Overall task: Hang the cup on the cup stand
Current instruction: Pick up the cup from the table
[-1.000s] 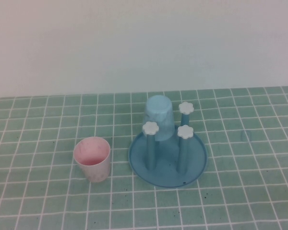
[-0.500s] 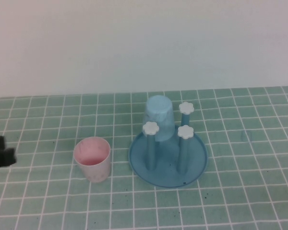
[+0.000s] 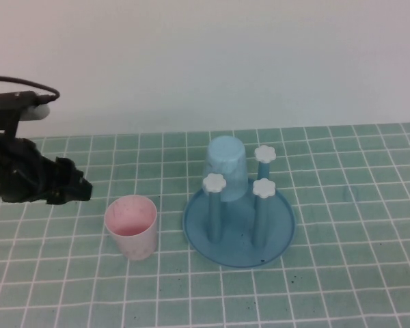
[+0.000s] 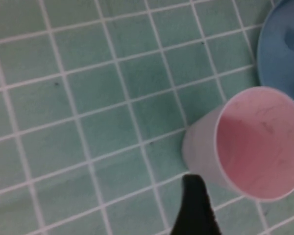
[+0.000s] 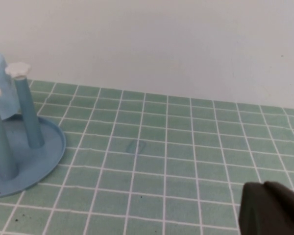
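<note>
Left end effector point(image 3: 75, 190) near the cup point(image 3: 131, 225), finger spread not discernible, cup upright at its 4 o'clock, just beside the cup stand point(image 3: 238, 225) on the worktop point(image 3: 342, 273); right end effector point(image 5: 272, 210) farther off, spread likewise unclear.

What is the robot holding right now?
Nothing. The left claw hovers beside the pink cup, not touching it. The right claw is away from the cup stand.

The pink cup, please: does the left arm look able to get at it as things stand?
Probably yes. The left gripper hangs just left of the cup, which stands upright, clear of the cup stand, with nothing between them. The right gripper shows only in its wrist view.
</note>
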